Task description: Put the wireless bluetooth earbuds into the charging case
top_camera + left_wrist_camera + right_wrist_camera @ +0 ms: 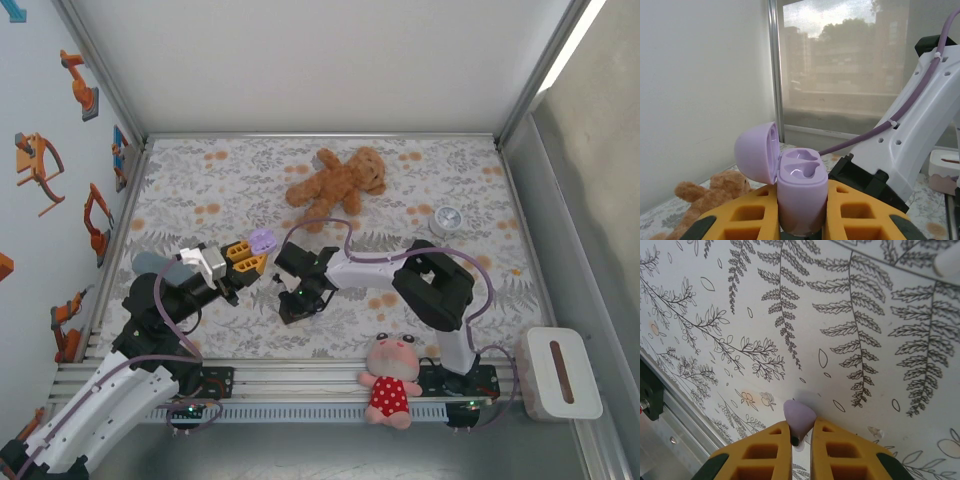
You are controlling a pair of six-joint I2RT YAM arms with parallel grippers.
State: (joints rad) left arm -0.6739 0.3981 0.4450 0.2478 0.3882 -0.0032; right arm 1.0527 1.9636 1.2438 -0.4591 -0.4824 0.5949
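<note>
The left gripper (pixel 801 220) is closed on a lilac charging case (pixel 801 192), its yellow fingers (pixel 752 217) pressed against the case's two sides. The case stands upright between them and rises past their tips. Its lid (pixel 756 152) is swung open on a hinge and hangs to the left of the body in the left wrist view. The two earbud wells face up and show their glossy lilac bottoms. In the top view this gripper is held off the surface (pixel 430 170), with the case at its far end.

The right gripper (pixel 801 440) is closed almost completely on a pale purple earbud (pixel 799 416). The earbud is pinched between the fingertips, and its rounded end pokes out beyond them toward the fern-printed surface. Whether it touches the surface I cannot tell. In the top view the right gripper points down just to the right of the left gripper and nearer the arm bases than the case, with a gap between earbud and case.

Beyond both grippers a brown teddy bear (pixel 338 183) lies on the surface. Behind the right gripper, by the near rail, sits a pink plush doll (pixel 392 380) in a red dress. A white tissue box (pixel 560 372) sits further to the right.
</note>
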